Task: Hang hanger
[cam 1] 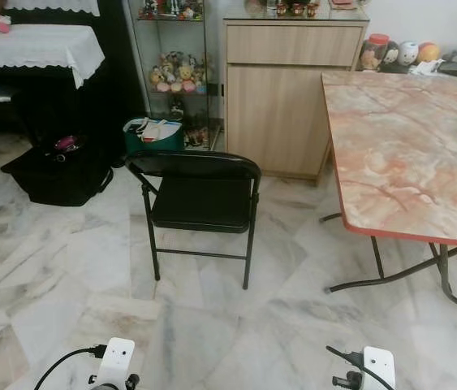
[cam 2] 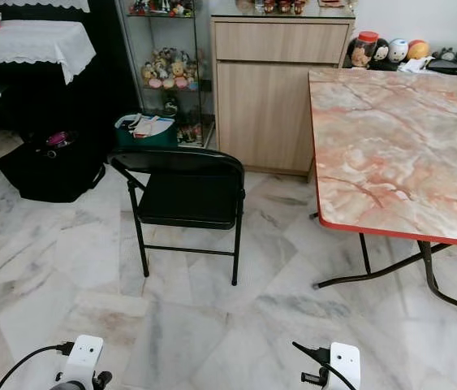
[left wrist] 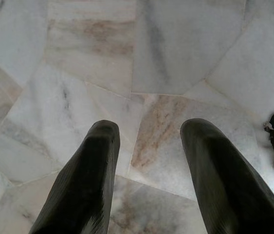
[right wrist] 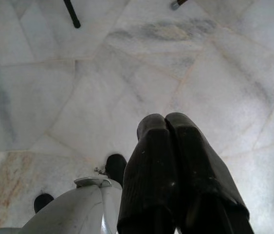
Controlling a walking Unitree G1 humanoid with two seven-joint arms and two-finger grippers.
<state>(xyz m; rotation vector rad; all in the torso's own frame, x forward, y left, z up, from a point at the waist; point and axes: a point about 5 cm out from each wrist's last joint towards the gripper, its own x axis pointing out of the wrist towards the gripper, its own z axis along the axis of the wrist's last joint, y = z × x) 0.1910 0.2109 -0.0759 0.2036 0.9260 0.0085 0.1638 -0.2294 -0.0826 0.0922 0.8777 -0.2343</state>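
Observation:
My left gripper hangs low over the marble floor, open, with nothing between its two black fingers. In the right wrist view my right gripper is shut, its fingers pressed together on nothing, also pointing down at the floor. The white wrists of the left arm and right arm show at the lower edge of the head views. A black folding chair stands ahead of me, its backrest toward me.
A marble-topped folding table stands at the right on thin metal legs. Behind the chair are a wooden cabinet, a glass display shelf and a green basket. A black bag lies at the left.

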